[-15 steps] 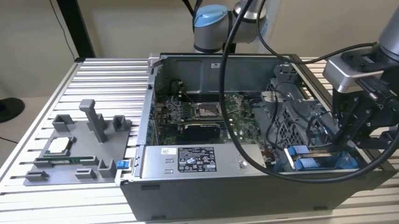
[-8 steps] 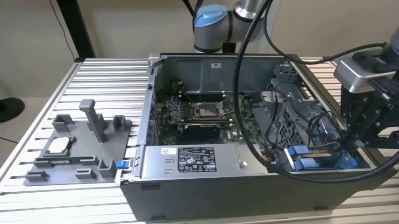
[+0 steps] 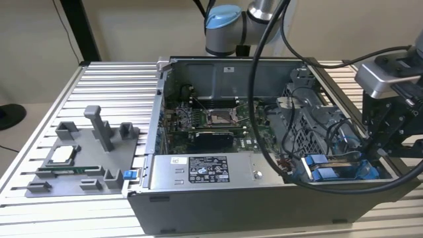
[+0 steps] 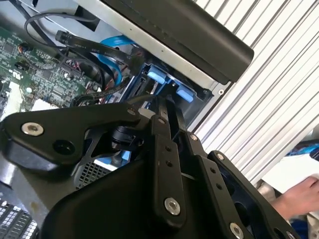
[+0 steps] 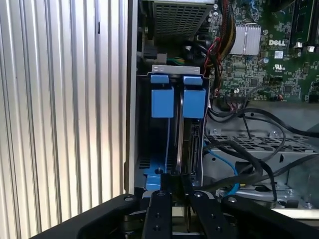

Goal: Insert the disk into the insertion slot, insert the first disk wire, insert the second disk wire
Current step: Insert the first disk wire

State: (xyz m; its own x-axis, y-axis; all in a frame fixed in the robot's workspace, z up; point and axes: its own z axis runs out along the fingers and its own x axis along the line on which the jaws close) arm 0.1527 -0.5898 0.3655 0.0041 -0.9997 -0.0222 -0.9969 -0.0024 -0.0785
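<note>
The insertion slot (image 3: pixel 334 171) is the grey bay with blue plastic pieces at the case's front corner, on the exterior view's right. In the first wrist view the disk (image 5: pixel 180 139) stands on edge inside the insertion slot (image 5: pixel 177 68), its thin silver side showing beside two blue tabs. My gripper (image 5: pixel 175 180) is at the disk's near end with its black fingers (image 5: pixel 159 209) drawn close together. I see the disk's thin edge between them. The second wrist view shows the gripper (image 4: pixel 158 105) pointing at the same blue pieces (image 4: pixel 149 77). A blue wire (image 5: pixel 222 159) and black wires (image 5: pixel 249 129) lie loose beside the bay.
The open case holds a motherboard (image 3: pixel 211 119), a silver labelled power-supply box (image 3: pixel 205 171) and a perforated grey cage (image 3: pixel 310 124). A grey fixture (image 3: pixel 79 158) with parts sits on the ribbed table (image 3: pixel 112 84) at the exterior view's left. A person's hand (image 4: pixel 294 199) rests beyond the case.
</note>
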